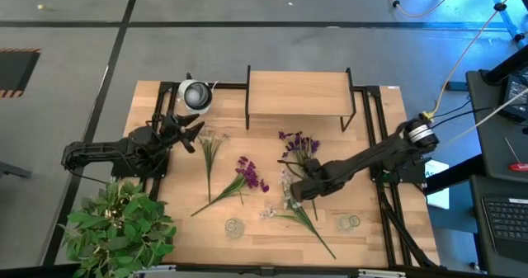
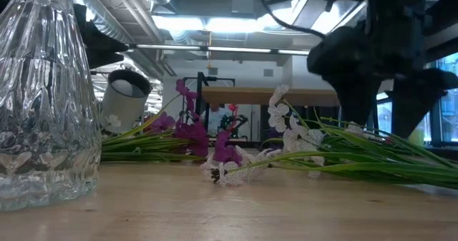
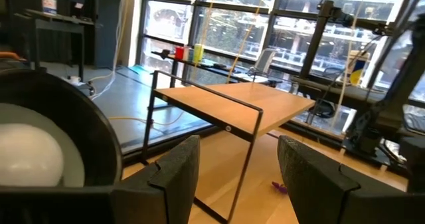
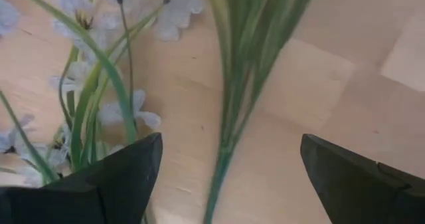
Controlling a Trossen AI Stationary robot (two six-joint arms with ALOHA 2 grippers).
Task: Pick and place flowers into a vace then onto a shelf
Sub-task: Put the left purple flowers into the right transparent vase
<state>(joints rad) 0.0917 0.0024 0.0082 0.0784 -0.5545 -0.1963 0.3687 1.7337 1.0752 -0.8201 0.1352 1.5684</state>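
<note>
Several flowers lie flat on the table: a white-blossomed stem (image 1: 210, 150), two purple ones (image 1: 249, 176) (image 1: 299, 144), and a white-blossomed bunch (image 1: 290, 205) (image 2: 286, 137). My right gripper (image 1: 295, 189) (image 4: 226, 177) is open and low beside that white bunch, one finger on either side of the far purple flowers' green stems (image 4: 229, 111). My left gripper (image 1: 191, 134) (image 3: 239, 184) is open, left of the flowers and pointing at the shelf (image 1: 297, 92) (image 3: 246, 104). A clear glass vase (image 1: 235, 227) (image 2: 46, 98) stands upright near the near edge.
A second small glass piece (image 1: 350, 223) stands near the table's near right. A round white-and-black cylinder (image 1: 195, 95) (image 2: 125, 94) sits by the shelf's left end. A bushy potted plant (image 1: 120, 224) fills the near left corner. Black frame rails (image 1: 384, 146) run along the table's right side.
</note>
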